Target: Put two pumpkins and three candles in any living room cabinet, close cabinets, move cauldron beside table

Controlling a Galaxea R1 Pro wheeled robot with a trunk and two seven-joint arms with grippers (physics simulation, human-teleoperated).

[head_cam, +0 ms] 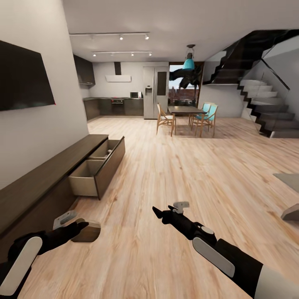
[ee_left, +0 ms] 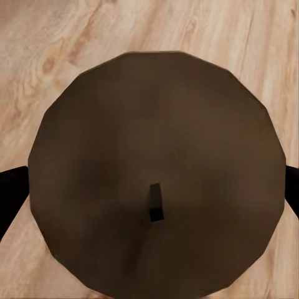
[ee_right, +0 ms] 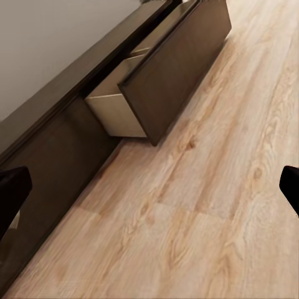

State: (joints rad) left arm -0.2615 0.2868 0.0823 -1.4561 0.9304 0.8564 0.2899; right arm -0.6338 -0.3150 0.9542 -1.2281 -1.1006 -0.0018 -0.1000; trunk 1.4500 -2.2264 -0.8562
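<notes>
My left gripper (head_cam: 81, 227) is shut on a candle (head_cam: 86, 233), a stubby brown-beige cylinder held low over the floor beside the cabinet (head_cam: 45, 174). In the left wrist view the candle's round top (ee_left: 156, 124) with its dark wick sits between the two fingers. The long dark-brown cabinet runs along the left wall with one wide drawer pulled out, showing pale insides. My right gripper (head_cam: 162, 211) hangs open and empty over the floor. The right wrist view shows the cabinet (ee_right: 56, 124) and its open drawer (ee_right: 168, 68). The pumpkins and the cauldron are out of view.
A black TV (head_cam: 23, 77) hangs above the cabinet. Wood floor (head_cam: 182, 166) stretches ahead to a dining set with chairs (head_cam: 187, 114) and a kitchen (head_cam: 116, 104). Stairs (head_cam: 265, 108) rise at the right. A grey slanted shape (head_cam: 290, 212) at the right edge is unclear.
</notes>
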